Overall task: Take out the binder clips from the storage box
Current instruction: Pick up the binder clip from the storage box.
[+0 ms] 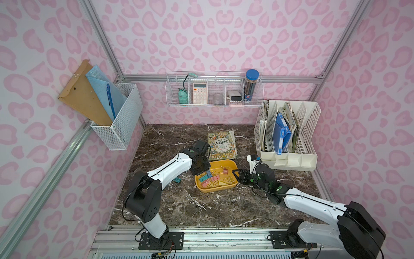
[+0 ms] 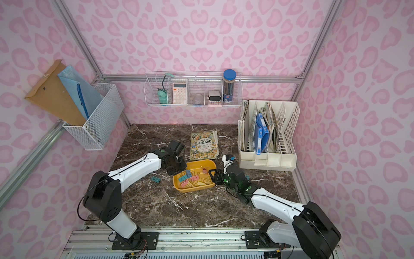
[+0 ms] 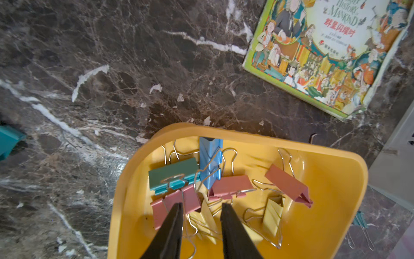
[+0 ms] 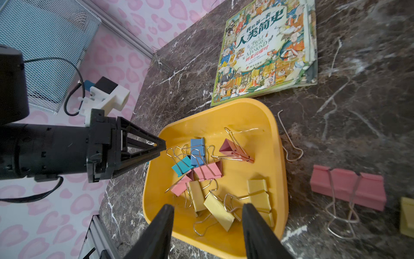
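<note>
The binder clips (image 3: 230, 186) in the storage box (image 3: 331, 183) were judged light, stiff and interlocked; pinch a body, not the wire loops. The left gripper (image 3: 202, 205) and right gripper (image 4: 208, 205) stood spread, empty.

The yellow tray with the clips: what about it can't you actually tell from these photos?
- the left gripper: in the left wrist view wire handles cross between its fingers, so a grip is unclear; in both top views its own wrist hides the tips.
- the binder clips: overlapping in the storage box, count unclear.
- yellow clip: cut by the right wrist view's edge.
</note>
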